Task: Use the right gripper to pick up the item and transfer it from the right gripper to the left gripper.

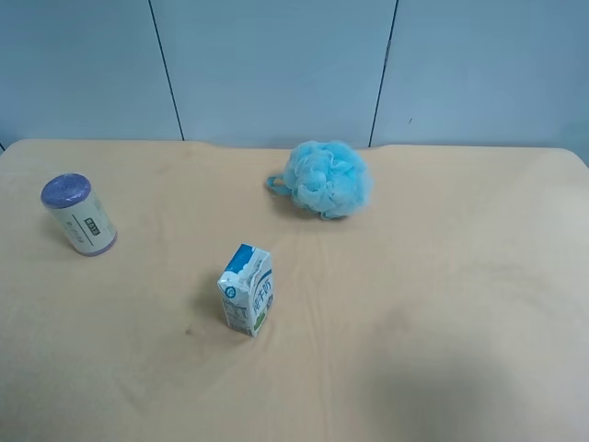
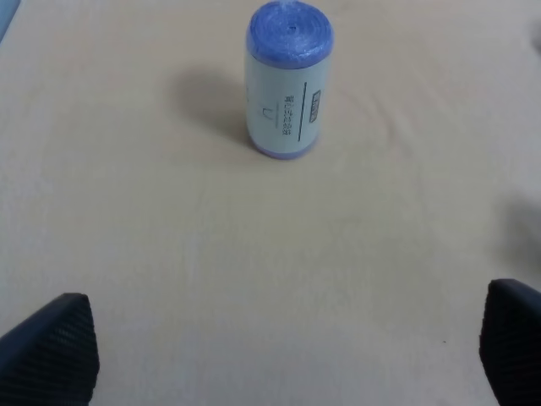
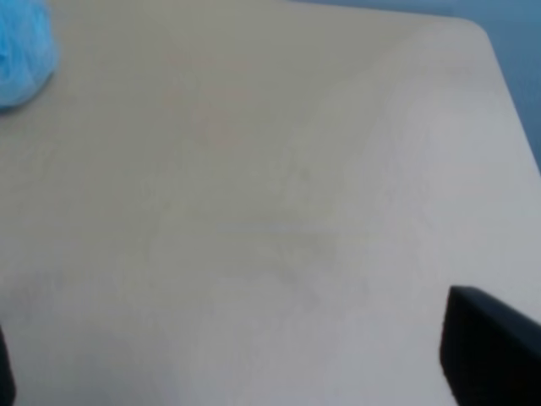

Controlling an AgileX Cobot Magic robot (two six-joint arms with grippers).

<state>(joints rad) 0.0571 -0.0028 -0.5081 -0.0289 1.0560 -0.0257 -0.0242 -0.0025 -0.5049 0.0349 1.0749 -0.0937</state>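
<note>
The item [image 1: 79, 215] is a small roll with a cream-white label and purple crinkled ends, standing on end at the table's left side in the exterior high view. It also shows in the left wrist view, where the item [image 2: 287, 80] stands well ahead of my left gripper [image 2: 283, 351]. That gripper is open, its two black fingertips [image 2: 52, 347] wide apart with only bare table between them. My right gripper [image 3: 245, 355] is open too, over bare table, one fingertip [image 3: 490, 347] showing at the frame's edge. Neither arm appears in the exterior high view.
A blue-white milk carton [image 1: 247, 289] stands upright near the table's middle. A fluffy blue bath sponge [image 1: 326, 179] lies toward the back, and the sponge [image 3: 21, 51] shows at the corner of the right wrist view. The tan table [image 1: 442, 304] ends at a blue wall.
</note>
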